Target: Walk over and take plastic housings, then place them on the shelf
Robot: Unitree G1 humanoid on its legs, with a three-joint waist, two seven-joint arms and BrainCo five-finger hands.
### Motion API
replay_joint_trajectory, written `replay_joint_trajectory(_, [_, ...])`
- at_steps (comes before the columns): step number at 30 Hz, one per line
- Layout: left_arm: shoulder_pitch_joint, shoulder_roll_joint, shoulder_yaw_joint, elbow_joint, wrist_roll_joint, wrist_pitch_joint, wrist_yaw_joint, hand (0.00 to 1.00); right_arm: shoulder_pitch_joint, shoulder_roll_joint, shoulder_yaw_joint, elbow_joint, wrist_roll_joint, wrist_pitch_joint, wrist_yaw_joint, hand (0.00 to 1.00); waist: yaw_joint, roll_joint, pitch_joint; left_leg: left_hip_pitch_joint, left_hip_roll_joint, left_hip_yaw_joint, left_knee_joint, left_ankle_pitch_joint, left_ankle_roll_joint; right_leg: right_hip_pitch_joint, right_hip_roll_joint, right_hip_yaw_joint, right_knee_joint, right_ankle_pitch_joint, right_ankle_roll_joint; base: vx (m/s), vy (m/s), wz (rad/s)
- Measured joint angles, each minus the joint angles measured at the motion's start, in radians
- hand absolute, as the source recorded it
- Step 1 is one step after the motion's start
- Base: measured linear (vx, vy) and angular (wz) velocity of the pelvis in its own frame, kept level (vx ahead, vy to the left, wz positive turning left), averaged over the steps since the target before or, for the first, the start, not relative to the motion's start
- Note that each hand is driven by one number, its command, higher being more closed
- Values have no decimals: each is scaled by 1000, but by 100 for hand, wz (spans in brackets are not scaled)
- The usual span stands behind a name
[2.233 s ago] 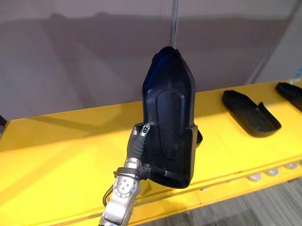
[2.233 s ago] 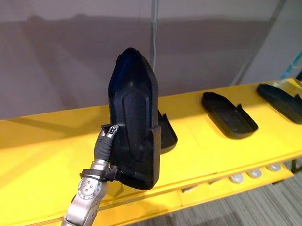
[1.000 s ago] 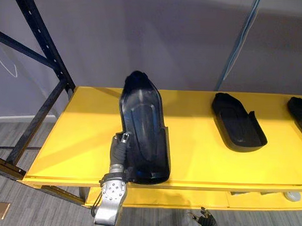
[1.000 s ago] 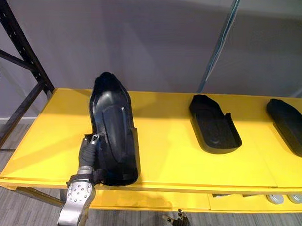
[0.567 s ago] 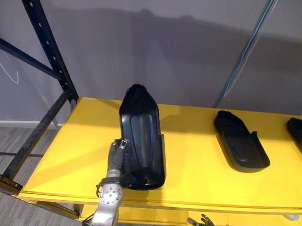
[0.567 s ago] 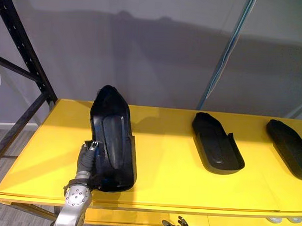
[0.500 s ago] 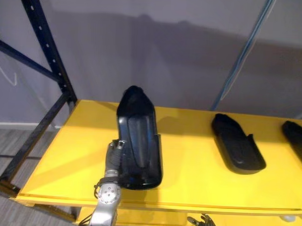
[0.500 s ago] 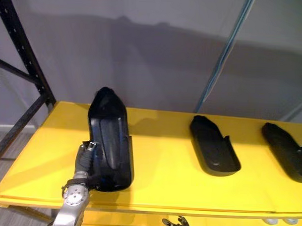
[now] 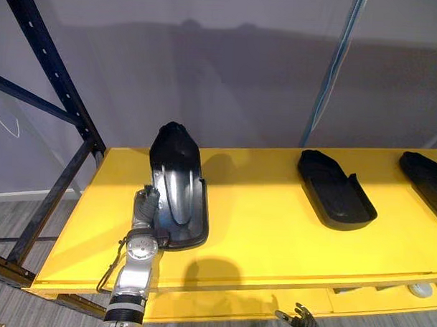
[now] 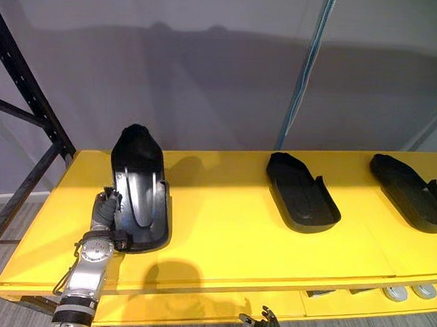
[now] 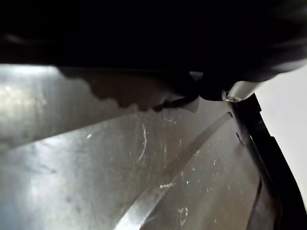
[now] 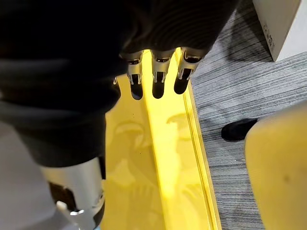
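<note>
Smooth yellow shelf (image 9: pixel 273 230) is running rightward from a dark perforated steel upright (image 9: pixel 49 71). Glossy housing (image 9: pixel 176 183), black moulded plastic, long with a rounded far end, is held just above the shelf's left end. Second housing (image 9: pixel 336 189) and third housing (image 9: pixel 426 174), matte tray-shaped shells, are lying well apart to its right. Left hand (image 9: pixel 144 207) is pinching the glossy housing's near left wall. Right hand (image 9: pixel 299 323) is hanging below the shelf's front edge, fingers (image 12: pixel 158 79) straight.

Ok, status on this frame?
Left hand at housing, grip hidden. Housing still held over shelf, left end. Right hand low, open. Other housings lie well right.
</note>
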Motion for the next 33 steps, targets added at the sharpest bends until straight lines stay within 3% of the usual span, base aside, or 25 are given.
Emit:
replay_joint_trajectory(9, [-89, -1, -3, 110, 28, 5, -15, 100, -5, -2, -1, -9, 0, 0, 6, 0, -16, -2, 14, 5, -2, 11, -11, 0, -9, -15, 4, 20, 6, 3, 4, -2, -1, -7])
replay_joint_trajectory(10, [-106, -1, -2, 129, 30, 5, -11, 0, -6, -2, 0, -9, 0, 0, 6, 0, -17, -2, 14, 8, -2, 11, -11, 0, -9, -14, 5, 21, 6, 2, 4, 71, 14, -3])
replay_joint_trajectory(22, [-196, 5, 20, 205, 47, 7, 17, 0, 5, -39, 0, 16, -27, 1, 5, 0, -45, -10, 37, 21, -4, 19, -7, -19, -2, -5, 5, 28, 0, 2, 5, -5, 4, -4])
replay_joint_trajectory(33, [-142, -31, 23, 35, 42, 7, 18, 0, 55, -56, -1, 44, -43, 17, 5, 0, -55, -9, 55, 23, -5, 16, -9, -16, -5, -4, 4, 21, 5, 2, 5, 0, 0, 1])
